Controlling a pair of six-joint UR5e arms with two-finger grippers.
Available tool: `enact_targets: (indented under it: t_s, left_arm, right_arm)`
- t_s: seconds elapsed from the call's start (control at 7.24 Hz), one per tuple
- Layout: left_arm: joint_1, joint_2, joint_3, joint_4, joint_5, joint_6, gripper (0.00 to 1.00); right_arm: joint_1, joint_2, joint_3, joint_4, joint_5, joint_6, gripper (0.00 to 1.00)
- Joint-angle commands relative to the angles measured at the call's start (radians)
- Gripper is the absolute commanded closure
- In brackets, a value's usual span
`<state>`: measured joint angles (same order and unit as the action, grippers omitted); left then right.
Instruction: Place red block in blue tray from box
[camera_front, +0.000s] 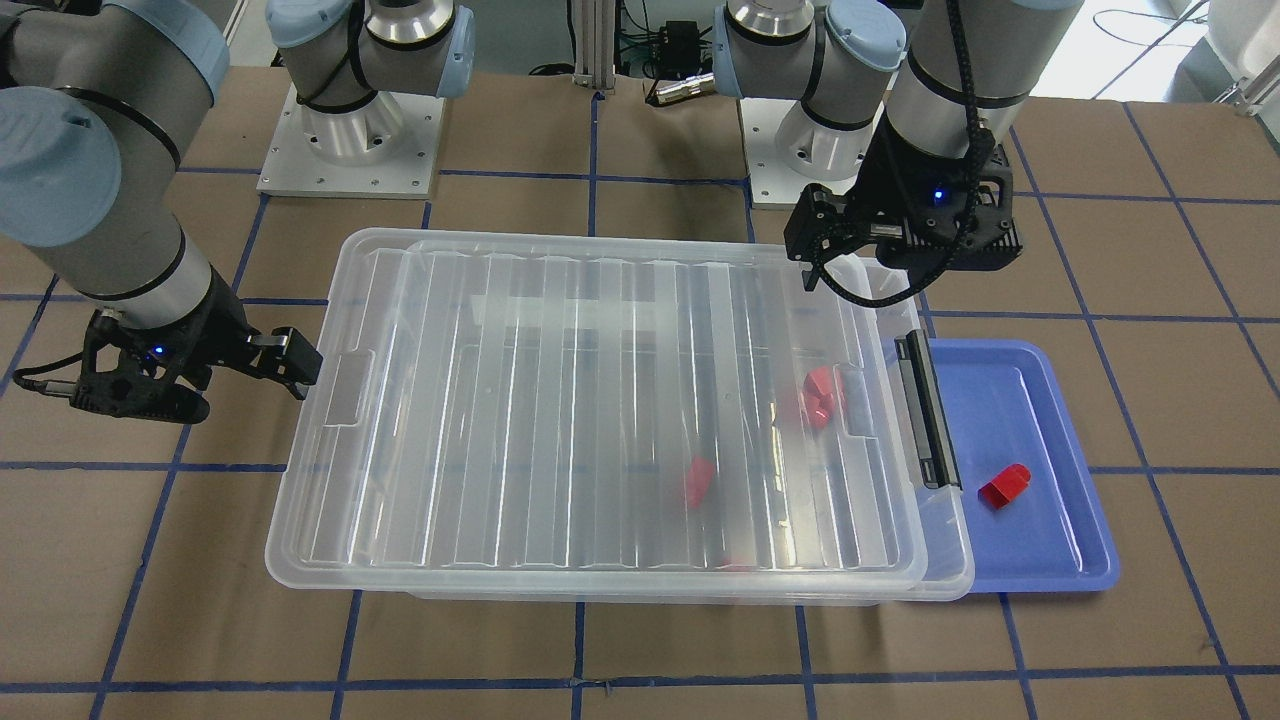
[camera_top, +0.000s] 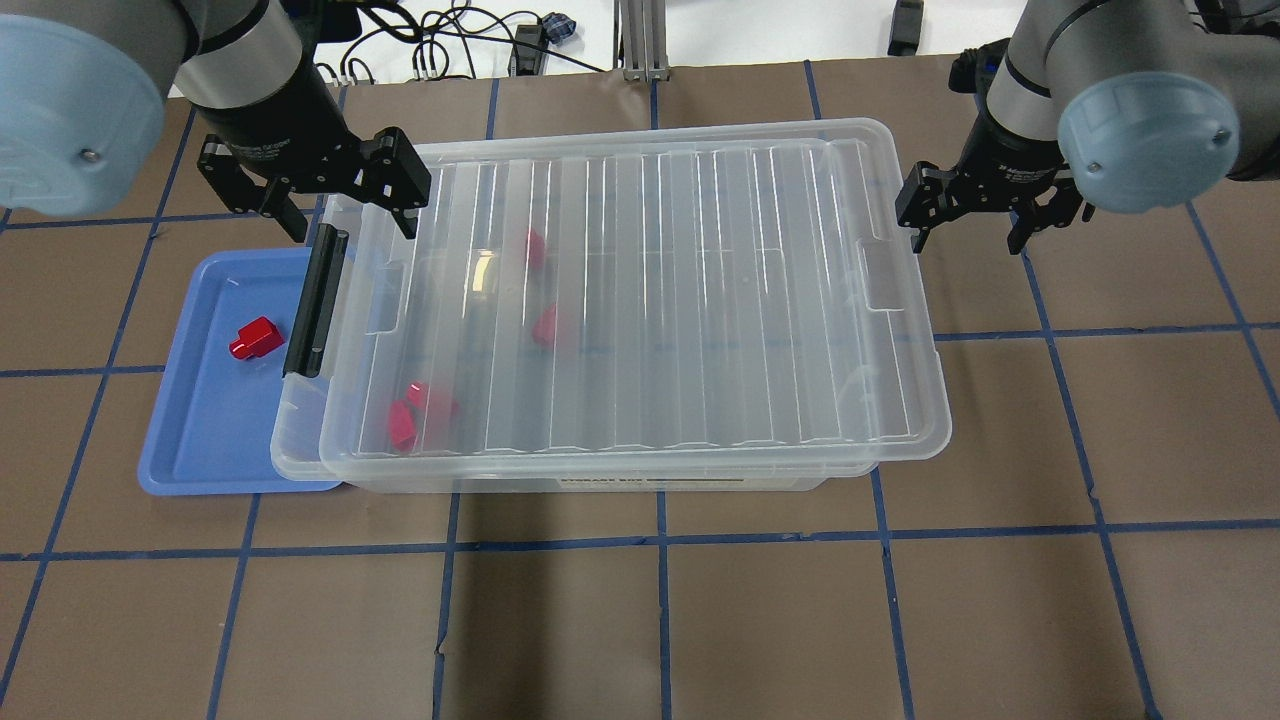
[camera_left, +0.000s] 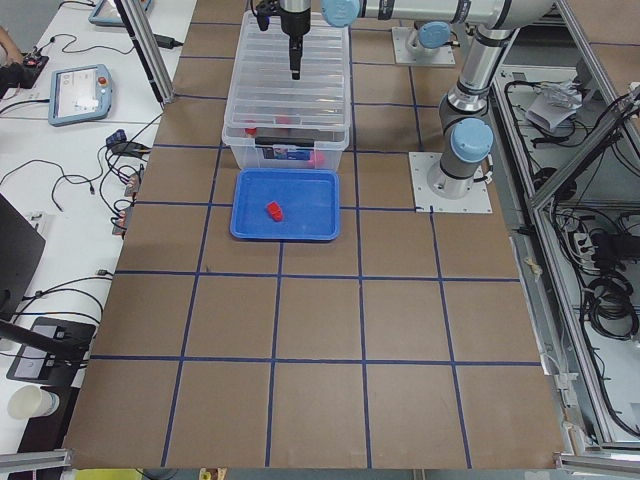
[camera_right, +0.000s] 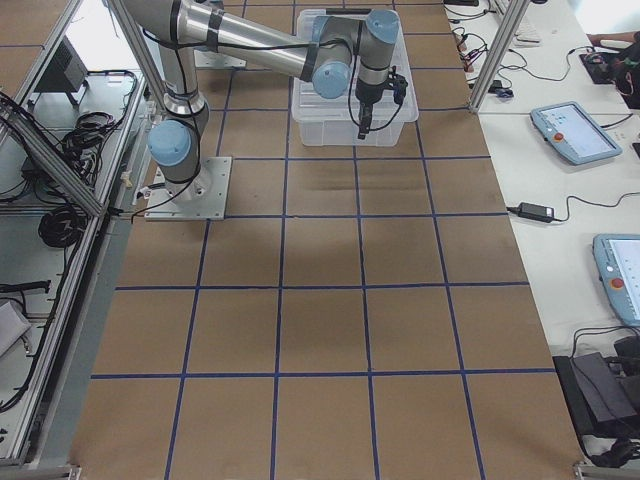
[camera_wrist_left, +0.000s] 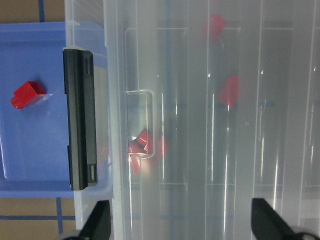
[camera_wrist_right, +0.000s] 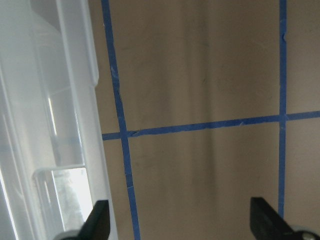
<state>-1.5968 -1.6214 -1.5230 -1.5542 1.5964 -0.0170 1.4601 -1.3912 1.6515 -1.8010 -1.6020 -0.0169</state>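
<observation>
The red block (camera_top: 255, 338) lies in the blue tray (camera_top: 205, 450), also seen in the front view (camera_front: 1004, 485) and the left wrist view (camera_wrist_left: 27, 94). The box (camera_top: 650, 300), a clear bin with its ribbed lid on, stands beside the tray and overlaps its edge. Its black latch bar (camera_top: 316, 302) hangs over the tray. My left gripper (camera_top: 350, 215) is open and empty above the box's latch end. My right gripper (camera_top: 968, 230) is open and empty over the table, just off the box's other end.
Inside the box, under the lid, a clump of red pieces (camera_top: 420, 410) lies near the latch end, and two single red pieces (camera_top: 545, 325) lie further in. The table is brown with a blue tape grid (camera_top: 660, 520).
</observation>
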Motion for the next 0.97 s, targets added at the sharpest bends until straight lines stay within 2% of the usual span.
enact_targets:
  t_s: [0.0, 0.14, 0.28, 0.55, 0.83]
  left_arm:
    - [0.0, 0.0, 0.006, 0.006, 0.001, 0.003, 0.0]
    - [0.0, -0.002, 0.006, 0.006, -0.001, 0.002, 0.0]
    - [0.0, 0.0, 0.006, 0.006, -0.001, 0.002, 0.0]
    - [0.0, 0.0, 0.006, 0.006, -0.001, 0.0, 0.0]
    - [0.0, -0.002, 0.006, 0.006, -0.001, 0.0, 0.0]
  right_arm:
    - [-0.004, -0.037, -0.07, 0.053, 0.002, 0.0, 0.0]
    - [-0.001, -0.06, -0.073, 0.069, 0.039, 0.012, 0.0]
    - [0.005, -0.092, -0.072, 0.154, 0.039, 0.059, 0.0]
    - [0.055, -0.146, -0.069, 0.224, -0.027, 0.095, 0.0]
    - [0.074, -0.164, -0.071, 0.275, -0.013, 0.161, 0.0]
